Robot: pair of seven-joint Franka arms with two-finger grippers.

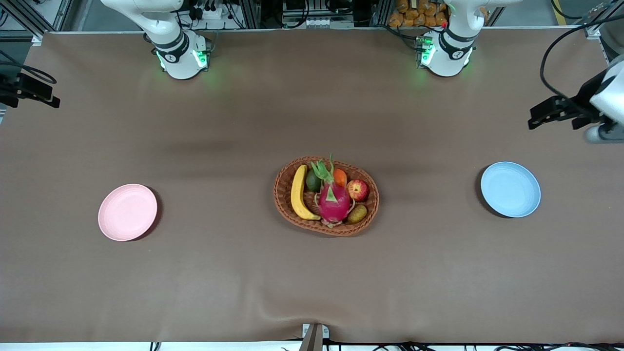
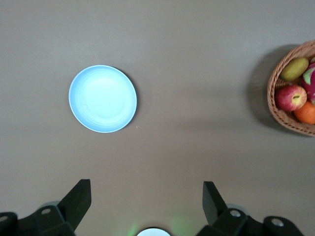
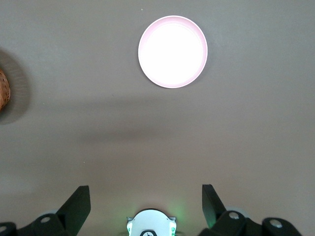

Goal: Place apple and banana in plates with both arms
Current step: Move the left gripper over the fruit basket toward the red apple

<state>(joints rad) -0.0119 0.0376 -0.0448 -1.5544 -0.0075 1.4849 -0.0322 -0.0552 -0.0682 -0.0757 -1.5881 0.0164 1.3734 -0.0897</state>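
Observation:
The yellow banana (image 1: 298, 192) and the red apple (image 1: 358, 190) lie in a brown woven basket (image 1: 280, 195) at the table's middle. The apple also shows in the left wrist view (image 2: 290, 97). The pale pink plate (image 1: 127, 212) sits toward the right arm's end and is empty; it also shows in the right wrist view (image 3: 173, 51). The light blue plate (image 1: 510, 189) sits toward the left arm's end and is empty; it also shows in the left wrist view (image 2: 103, 99). My left gripper (image 2: 146, 196) is open and empty, high over the table near the blue plate. My right gripper (image 3: 146, 196) is open and empty, high near the pink plate.
The basket also holds a pink dragon fruit (image 1: 334, 200), a dark green avocado (image 1: 313, 181), an orange-red fruit (image 1: 340, 177) and a brownish-green kiwi-like fruit (image 1: 357, 213). The brown table cover (image 1: 312, 282) has a slight wrinkle near its front edge.

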